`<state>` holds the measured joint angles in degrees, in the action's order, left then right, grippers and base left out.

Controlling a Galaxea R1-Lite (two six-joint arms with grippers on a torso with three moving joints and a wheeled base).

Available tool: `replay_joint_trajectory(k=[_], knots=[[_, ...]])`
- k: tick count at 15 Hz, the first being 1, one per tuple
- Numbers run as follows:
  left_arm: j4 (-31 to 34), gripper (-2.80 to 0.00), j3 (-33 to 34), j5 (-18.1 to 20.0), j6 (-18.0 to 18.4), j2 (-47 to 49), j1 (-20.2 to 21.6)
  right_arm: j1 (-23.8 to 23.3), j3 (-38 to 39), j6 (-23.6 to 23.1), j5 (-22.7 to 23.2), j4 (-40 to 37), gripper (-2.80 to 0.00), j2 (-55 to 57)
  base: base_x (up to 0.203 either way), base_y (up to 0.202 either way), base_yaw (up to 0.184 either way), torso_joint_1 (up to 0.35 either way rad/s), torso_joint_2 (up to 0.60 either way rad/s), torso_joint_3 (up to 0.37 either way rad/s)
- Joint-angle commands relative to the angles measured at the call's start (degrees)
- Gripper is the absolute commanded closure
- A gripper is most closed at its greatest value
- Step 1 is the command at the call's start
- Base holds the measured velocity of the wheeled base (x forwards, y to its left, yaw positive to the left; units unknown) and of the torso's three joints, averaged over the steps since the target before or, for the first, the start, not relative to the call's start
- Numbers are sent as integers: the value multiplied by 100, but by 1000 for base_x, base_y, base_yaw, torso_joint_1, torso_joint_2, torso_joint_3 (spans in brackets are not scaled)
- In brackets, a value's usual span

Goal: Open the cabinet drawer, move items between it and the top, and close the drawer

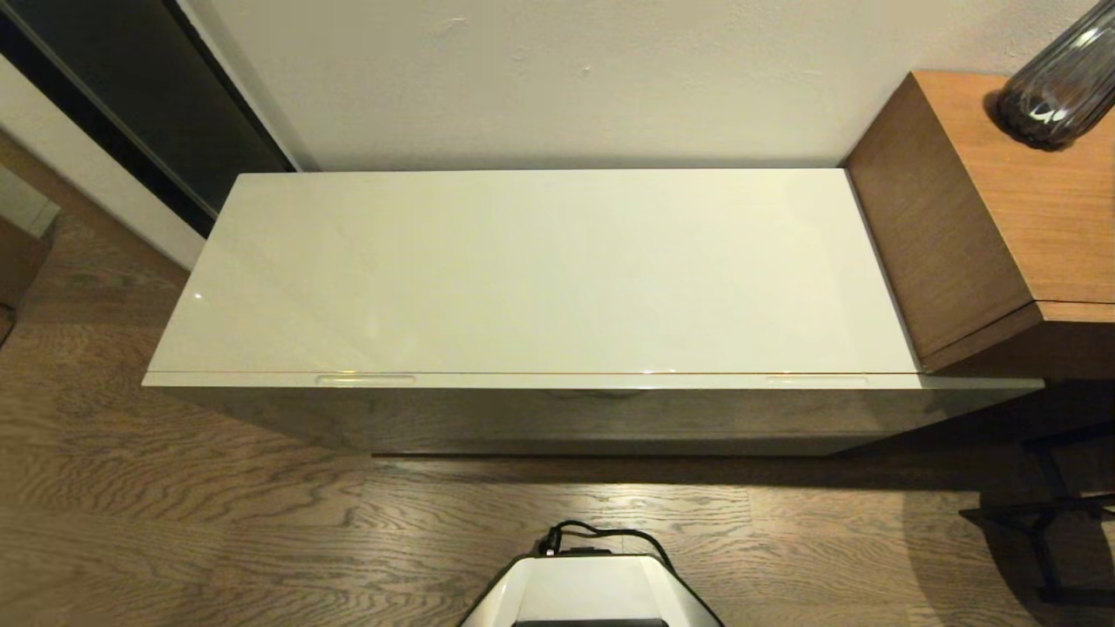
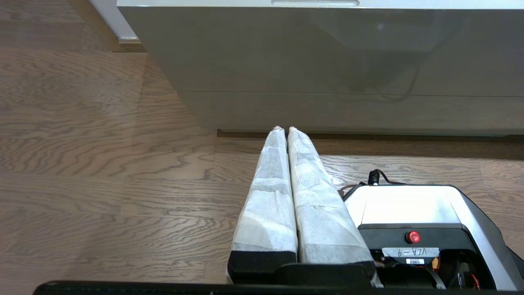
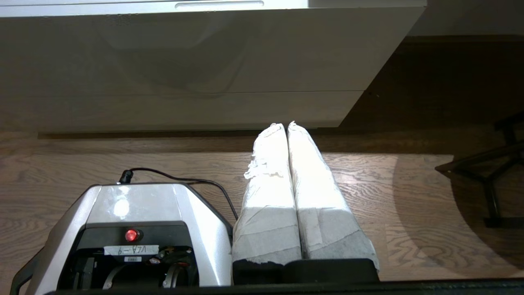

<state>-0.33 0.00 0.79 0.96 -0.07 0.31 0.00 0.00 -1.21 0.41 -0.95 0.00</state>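
Note:
The glossy cream-white top (image 1: 531, 270) lies bare across the middle of the head view. Beneath its front edge the cabinet drawer (image 1: 557, 418) is pushed in, its two slim slots (image 1: 366, 379) (image 1: 817, 380) showing along the rim. The slipper pair and the grain bag are out of view. Neither arm shows in the head view. My left gripper (image 2: 285, 129) hangs low over the floor before the drawer front (image 2: 327, 53), shut and empty. My right gripper (image 3: 286, 125) hangs likewise near the cabinet's right end (image 3: 204, 61), shut and empty.
A brown wood-grain cube (image 1: 1002, 226) with a dark ribbed vase (image 1: 1058, 87) stands on the cabinet's right end. My white base (image 1: 592, 592) stands on the wood floor (image 1: 261, 540) before the cabinet. A black metal stand (image 1: 1045, 522) is at the lower right.

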Motion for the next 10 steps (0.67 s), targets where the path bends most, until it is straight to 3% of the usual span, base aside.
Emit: replay_joint_trajectory(k=[1,10], knots=[[-2,0,0,0,0,-10,5,0,0,-10,2,-2,0,0,0,0,0,0,0,0],[-2,0,0,0,0,-10,5,0,0,16,-3,-2,0,0,0,0,0,0,0,0]])
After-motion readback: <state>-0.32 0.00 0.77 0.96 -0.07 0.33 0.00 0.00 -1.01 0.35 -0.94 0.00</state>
